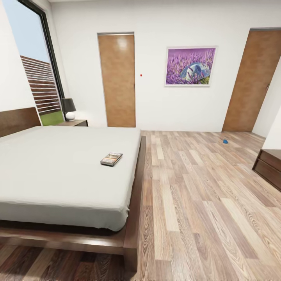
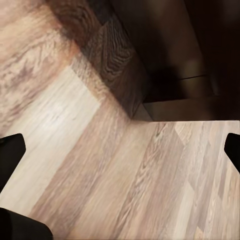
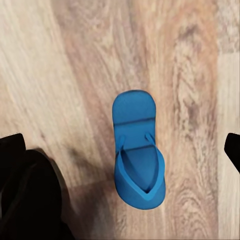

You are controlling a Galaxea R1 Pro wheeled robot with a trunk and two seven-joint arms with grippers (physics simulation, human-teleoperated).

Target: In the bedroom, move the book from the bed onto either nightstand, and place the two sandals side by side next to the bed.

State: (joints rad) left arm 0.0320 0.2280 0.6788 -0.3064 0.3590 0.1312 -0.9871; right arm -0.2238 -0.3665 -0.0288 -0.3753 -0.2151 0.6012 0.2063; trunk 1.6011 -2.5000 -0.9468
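Looking from the head view: book [image 1: 111, 159] lies flat on the bed [image 1: 58, 171], near its right edge. Nightstand [image 1: 74, 123] sits by the headboard, partly hidden behind the mattress, with a lamp [image 1: 69, 109] on top. Far blue speck on the floor [image 1: 203, 187] is a sandal [image 1: 225, 141], too small for detail. Dark cabinet [image 1: 269, 166] is cut off at right.

Left wrist view: left gripper [image 2: 120, 150] fingertips spread wide, holding nothing, over planks by a dark bed-frame corner [image 2: 125, 80].

Right wrist view: right gripper [image 3: 120, 150] fingers apart, empty, above the other sandal [image 3: 137, 157] lying flat on the floor; whether they touch it, cannot tell.
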